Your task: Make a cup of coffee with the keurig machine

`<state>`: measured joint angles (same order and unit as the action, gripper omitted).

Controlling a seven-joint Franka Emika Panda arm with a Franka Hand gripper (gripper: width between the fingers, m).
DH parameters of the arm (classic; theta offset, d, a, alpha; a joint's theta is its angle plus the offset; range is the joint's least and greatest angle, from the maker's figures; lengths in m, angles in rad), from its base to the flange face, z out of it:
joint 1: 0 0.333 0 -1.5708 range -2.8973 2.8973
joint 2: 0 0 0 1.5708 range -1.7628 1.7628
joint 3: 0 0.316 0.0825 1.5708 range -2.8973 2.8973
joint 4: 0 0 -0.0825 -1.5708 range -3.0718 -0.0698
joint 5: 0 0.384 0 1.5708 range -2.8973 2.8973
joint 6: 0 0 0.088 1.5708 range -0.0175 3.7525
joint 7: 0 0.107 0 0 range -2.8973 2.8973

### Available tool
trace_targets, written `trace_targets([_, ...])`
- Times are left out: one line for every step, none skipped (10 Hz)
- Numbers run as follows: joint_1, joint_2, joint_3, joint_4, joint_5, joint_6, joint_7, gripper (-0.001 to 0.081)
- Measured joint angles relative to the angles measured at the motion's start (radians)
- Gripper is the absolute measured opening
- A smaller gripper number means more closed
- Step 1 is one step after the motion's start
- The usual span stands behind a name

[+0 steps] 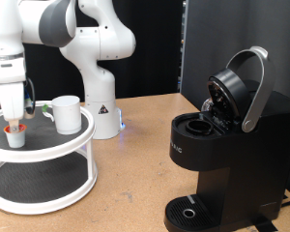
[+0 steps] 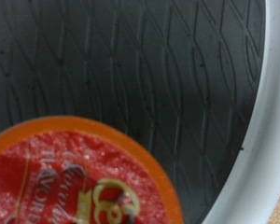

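Note:
In the exterior view my gripper (image 1: 14, 118) hangs straight down at the left, right over a tiny white pod with a red-orange top (image 1: 14, 133) that stands on the upper tier of a white round stand (image 1: 48, 151). The wrist view shows the pod's red foil top (image 2: 75, 177) very close, with no fingers in sight. The white cup (image 1: 66, 112) stands on the same tier, just to the pod's right. The black keurig machine (image 1: 217, 155) stands at the right with its silver-rimmed lid (image 1: 244, 87) hinged up and its pod chamber (image 1: 196, 124) open.
The stand has a dark ribbed mat (image 2: 131, 65) inside a white rim (image 2: 261, 140), and a lower tier (image 1: 39, 179). The white arm base (image 1: 99, 101) stands behind the stand. Bare wooden tabletop (image 1: 130, 174) lies between stand and machine. The machine's drip tray (image 1: 188, 213) is at the bottom.

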<state>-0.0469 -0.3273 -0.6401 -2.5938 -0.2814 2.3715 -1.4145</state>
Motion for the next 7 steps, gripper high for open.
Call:
trace_targets([-0.002,0.011,0.000,-0.003,0.000,0.010,0.010,0.0807])
trace_targets([-0.004,0.022,0.000,-0.005,0.000,0.021,0.015,0.0807])
trace_targets([-0.005,0.034,0.000,-0.006,0.000,0.035,0.018,0.0807])
trace_targets([-0.006,0.047,0.000,-0.008,0.000,0.046,0.019,0.0807])
trace_targets([-0.006,0.057,-0.001,-0.008,0.000,0.054,0.019,0.0807])
trace_targets([-0.006,0.067,-0.001,-0.008,0.000,0.060,0.019,0.0807])
trace_targets([-0.006,0.072,-0.001,-0.009,0.000,0.064,0.019,0.0807])
